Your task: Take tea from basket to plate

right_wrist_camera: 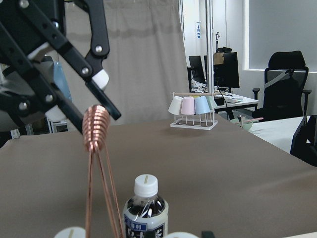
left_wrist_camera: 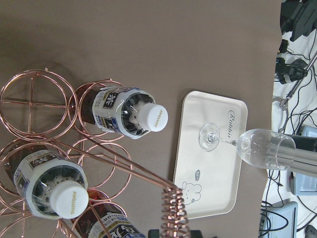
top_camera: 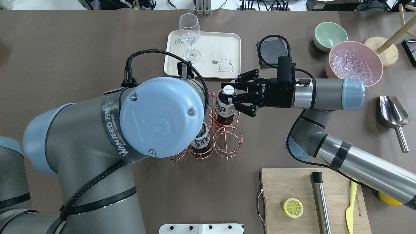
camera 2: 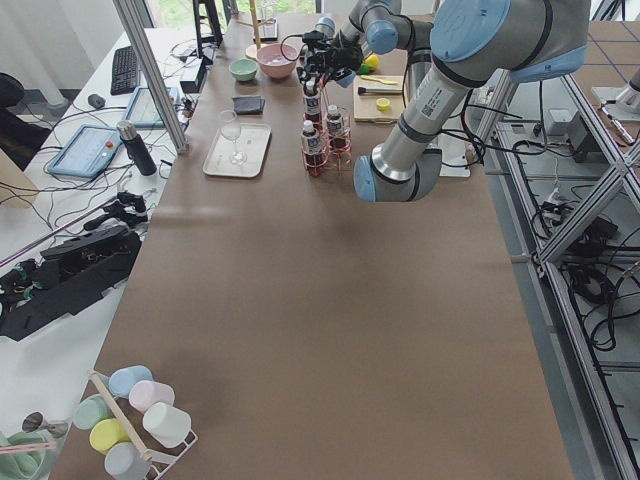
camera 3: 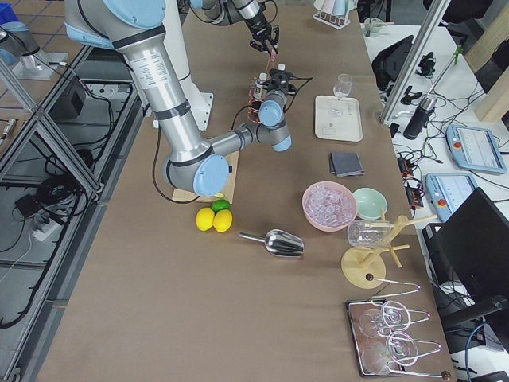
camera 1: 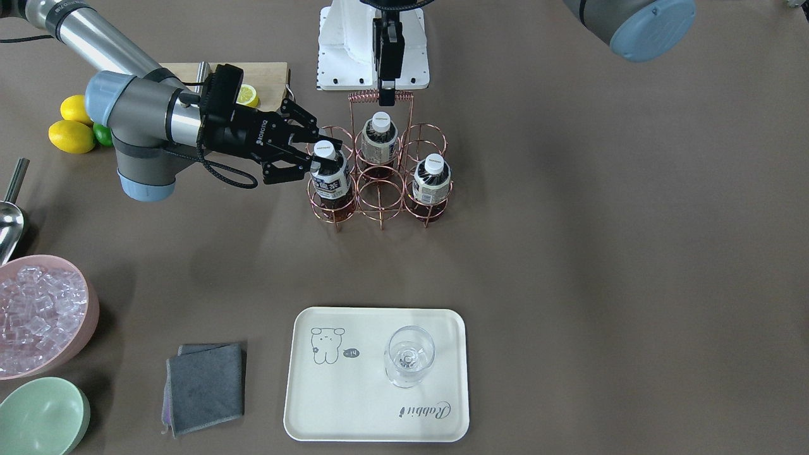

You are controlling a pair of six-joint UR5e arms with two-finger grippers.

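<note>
Bright, even light; soft shadows

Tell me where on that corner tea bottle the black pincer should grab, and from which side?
The neck under the white cap, reached sideways from outside the basket. Its rings wrap the bottle lower down, and the handle guards the middle; only the top stands clear.
</note>
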